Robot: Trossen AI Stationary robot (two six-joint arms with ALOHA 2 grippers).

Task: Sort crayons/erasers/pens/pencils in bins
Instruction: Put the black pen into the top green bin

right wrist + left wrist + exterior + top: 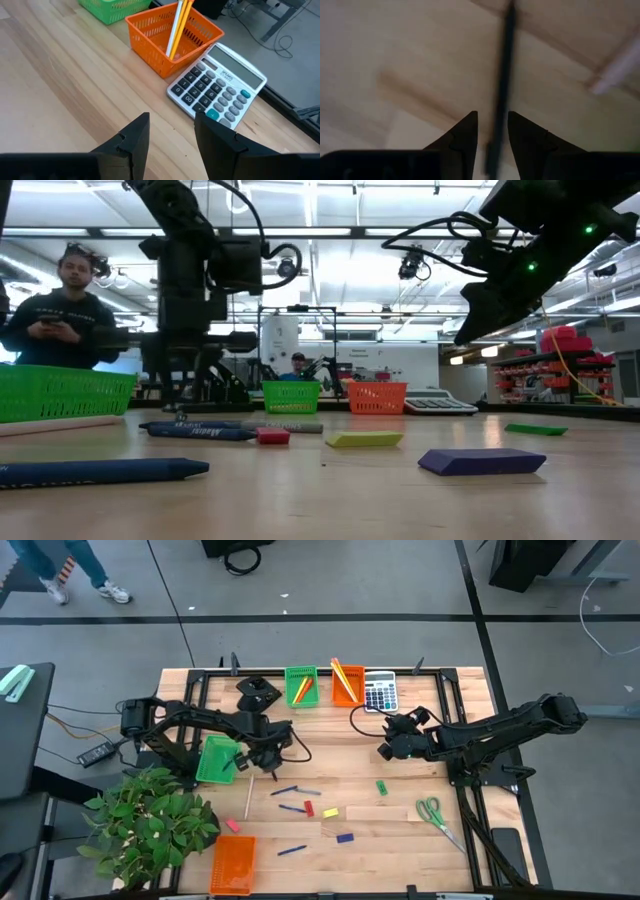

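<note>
My left gripper (266, 760) (492, 117) hangs just right of the near green bin (218, 760), fingers pointing down, part open around a dark slim pen (504, 75). My right gripper (387, 747) (172, 120) hovers narrowly open and empty over bare table, near the grey calculator (217, 85). The far orange bin (172, 37) holds yellow pencils (176, 27). A far green bin (301, 685) holds sticks. More pens (285, 790) and red (308, 808), yellow (330, 812), blue (345, 837), green (381, 787) and pink (232, 825) erasers lie on the table. A pale pencil (248, 798) lies near the green bin. My left gripper has the dark pen's barrel (496, 125) between its two open fingers, which come from above and lie across it. The pen runs on forward past the fingertips. It is not yet gripped.
A second orange bin (232, 862) sits at the near edge. Green-handled scissors (435, 815) lie at the right. A potted plant (150, 825) overhangs the near left corner. A person (60, 310) stands beyond the table.
</note>
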